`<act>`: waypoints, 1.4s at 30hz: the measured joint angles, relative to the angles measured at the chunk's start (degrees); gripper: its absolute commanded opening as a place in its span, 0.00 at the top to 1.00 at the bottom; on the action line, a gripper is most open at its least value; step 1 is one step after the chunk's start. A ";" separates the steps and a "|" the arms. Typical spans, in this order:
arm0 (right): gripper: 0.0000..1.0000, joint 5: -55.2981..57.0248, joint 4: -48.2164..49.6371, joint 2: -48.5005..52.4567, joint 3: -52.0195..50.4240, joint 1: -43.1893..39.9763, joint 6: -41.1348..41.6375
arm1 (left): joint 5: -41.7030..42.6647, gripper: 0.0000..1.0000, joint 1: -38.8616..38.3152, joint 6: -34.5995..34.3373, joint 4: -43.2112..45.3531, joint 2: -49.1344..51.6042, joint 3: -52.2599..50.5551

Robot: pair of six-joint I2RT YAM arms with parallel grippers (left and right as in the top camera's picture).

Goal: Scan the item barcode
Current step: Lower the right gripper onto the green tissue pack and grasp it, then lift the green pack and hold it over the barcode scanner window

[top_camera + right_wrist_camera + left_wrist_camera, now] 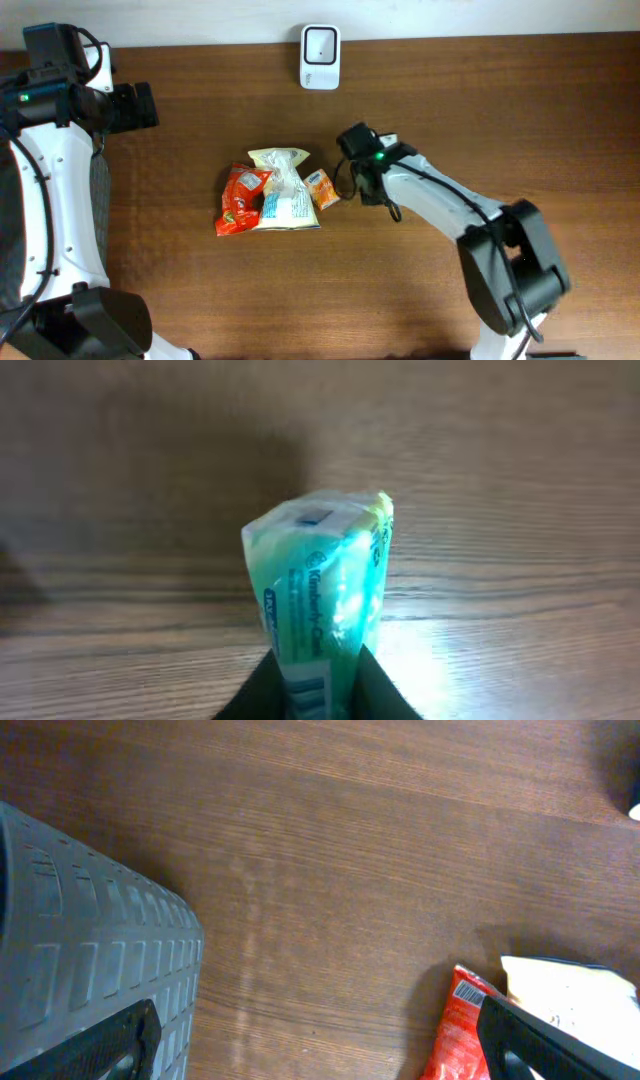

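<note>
In the right wrist view my right gripper (318, 685) is shut on a green and white plastic pack (320, 580) with blue print. The pack stands up between the dark fingers (262, 695) above the wooden table. From overhead, the right gripper (362, 160) is at mid-table, just right of the pile of items, and covers the pack. A white barcode scanner (320, 57) stands at the table's far edge. My left gripper (140, 105) hovers at the far left, open and holding nothing; its fingertips (540, 1040) frame bare wood.
A red snack bag (238, 200), a white and yellow bag (283, 190) and a small orange packet (323, 188) lie together at mid-table. The red bag (462, 1030) shows a barcode in the left wrist view. A grey ribbed surface (90, 970) fills that view's left side.
</note>
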 measured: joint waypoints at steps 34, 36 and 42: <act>0.96 -48.83 8.50 -0.66 -7.30 -18.58 -16.72 | 0.00 0.01 0.00 0.00 0.00 0.00 0.00; 0.96 -53.00 6.10 -0.72 -6.97 -18.71 -15.98 | 0.00 0.01 0.00 0.00 0.00 0.00 0.00; 0.96 -79.49 3.21 -4.37 0.24 -20.63 -17.27 | 0.00 0.01 0.00 0.00 0.02 0.00 0.00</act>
